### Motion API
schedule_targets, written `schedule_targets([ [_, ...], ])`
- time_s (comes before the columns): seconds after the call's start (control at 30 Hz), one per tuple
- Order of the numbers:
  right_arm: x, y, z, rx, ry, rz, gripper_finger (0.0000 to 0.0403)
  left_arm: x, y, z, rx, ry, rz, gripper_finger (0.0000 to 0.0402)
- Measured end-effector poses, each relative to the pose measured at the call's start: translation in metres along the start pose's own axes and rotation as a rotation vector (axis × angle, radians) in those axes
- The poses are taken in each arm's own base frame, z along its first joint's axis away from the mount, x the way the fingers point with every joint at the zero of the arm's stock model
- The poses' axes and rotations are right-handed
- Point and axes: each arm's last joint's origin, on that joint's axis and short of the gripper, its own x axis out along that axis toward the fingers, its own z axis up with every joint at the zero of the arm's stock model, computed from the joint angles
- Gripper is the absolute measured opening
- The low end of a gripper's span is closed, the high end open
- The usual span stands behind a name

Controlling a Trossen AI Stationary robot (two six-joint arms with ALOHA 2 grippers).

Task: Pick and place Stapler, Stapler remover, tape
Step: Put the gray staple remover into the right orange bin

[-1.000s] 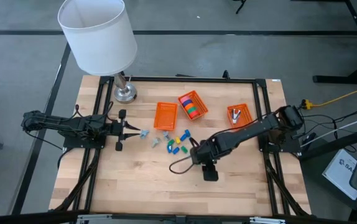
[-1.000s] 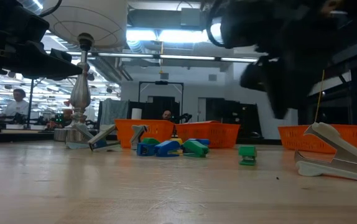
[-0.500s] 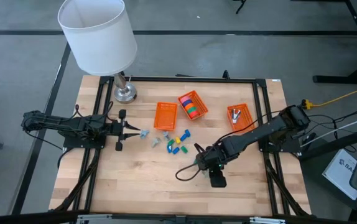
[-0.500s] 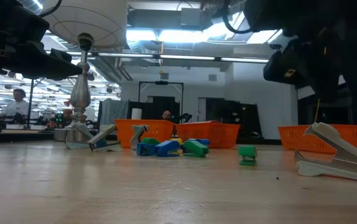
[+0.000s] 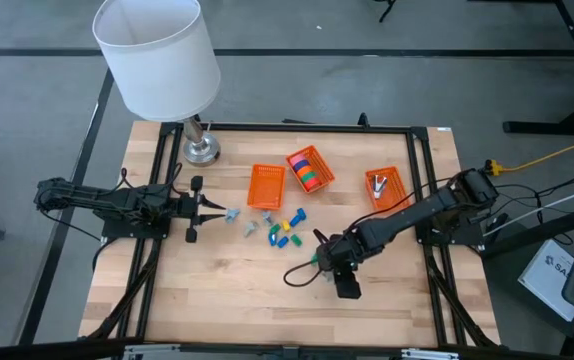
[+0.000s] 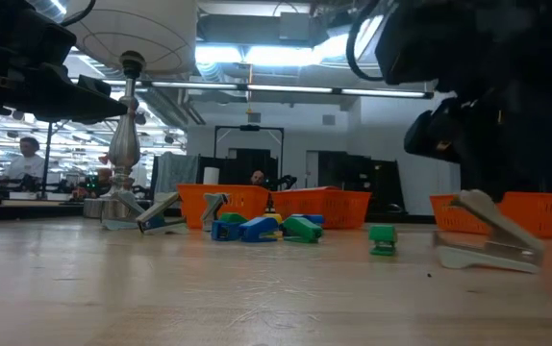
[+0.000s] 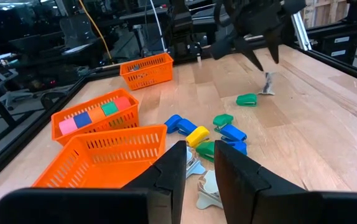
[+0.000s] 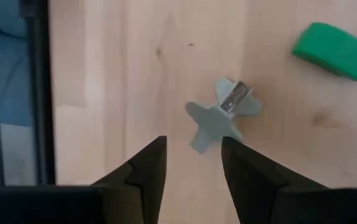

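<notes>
A grey staple remover (image 8: 222, 115) lies flat on the table, right of a loose green stapler (image 8: 334, 42). My right gripper (image 8: 194, 158) hangs open just above it (image 6: 488, 240), slanting down, one wing of the remover between its fingertips. More small blue, yellow and green staplers (image 5: 287, 228) and grey removers (image 5: 252, 228) lie mid-table. The coloured tape rolls (image 5: 308, 170) sit in the middle orange basket. My left gripper (image 5: 212, 213) waits at the left, open, holding nothing, with a grey remover (image 5: 232, 214) just ahead of it. My right gripper comes at the grey staple remover slanting down from above, its open fingertips on either side of the remover's nearest wing (image 8: 200, 142). I cannot tell whether they touch it. The remover rests flat on the table.
Three orange baskets stand at the back: an empty-looking one (image 5: 266, 185), the tape one (image 5: 317, 183) and a right one (image 5: 385, 186) with small metal items. A lamp (image 5: 199, 148) stands far left. A black cable loop (image 5: 292, 272) trails beside the right gripper. Bare wood lies toward the near edge.
My right gripper has come down toward the grey staple remover, drifting a little toward the table's near right. In the low view the remover has since shifted slightly toward the table's left and turned a little. The left arm has kept still.
</notes>
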Motion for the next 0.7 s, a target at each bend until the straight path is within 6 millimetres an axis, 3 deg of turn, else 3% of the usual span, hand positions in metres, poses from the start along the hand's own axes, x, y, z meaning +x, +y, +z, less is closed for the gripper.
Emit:
schedule_targets([
  [0.5, -0.007, 0.0, 0.004, -0.003, -0.037, -0.03, 0.0158, 0.0, 0.0, 0.0, 0.0, 0.0, 0.0, 0.0079],
  [0.7, -0.016, -0.008, 0.009, 0.01, -0.118, -0.153, 0.0158, 0.0, 0.0, 0.0, 0.0, 0.0, 0.001, 0.0077],
])
